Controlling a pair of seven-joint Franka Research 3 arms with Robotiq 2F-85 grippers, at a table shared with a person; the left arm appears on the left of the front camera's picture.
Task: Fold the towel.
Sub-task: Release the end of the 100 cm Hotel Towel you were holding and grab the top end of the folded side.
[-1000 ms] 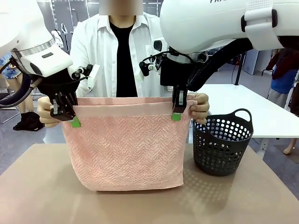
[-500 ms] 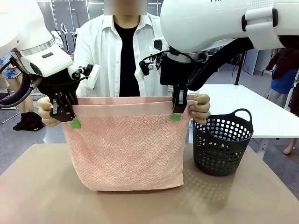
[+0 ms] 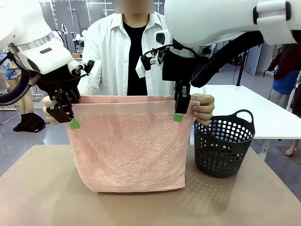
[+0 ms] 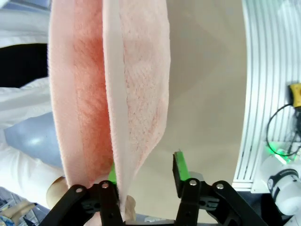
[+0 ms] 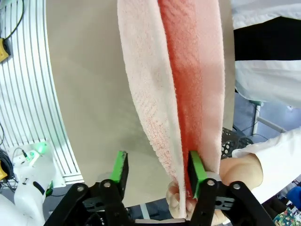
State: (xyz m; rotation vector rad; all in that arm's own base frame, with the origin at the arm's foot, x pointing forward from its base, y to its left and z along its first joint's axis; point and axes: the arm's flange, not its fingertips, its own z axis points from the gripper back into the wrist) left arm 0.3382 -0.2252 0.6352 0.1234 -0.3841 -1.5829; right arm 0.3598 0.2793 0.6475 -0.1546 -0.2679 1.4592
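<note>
Salmon-pink towel [image 3: 129, 150] hanging doubled, person's hands [image 3: 204, 109] pinching top corners, both jaws parted, gripping nothing.

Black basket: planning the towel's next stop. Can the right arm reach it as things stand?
Probably yes. The basket stands open-topped just below and beside the right end effector, whose jaws are open; only the person's hand on the towel sits close by.

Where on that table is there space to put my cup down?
Bare table lies left of the hanging towel and along the near edge in front of it; a smaller patch sits in front of the black basket. Crowded: the narrow gap between towel and basket.
</note>
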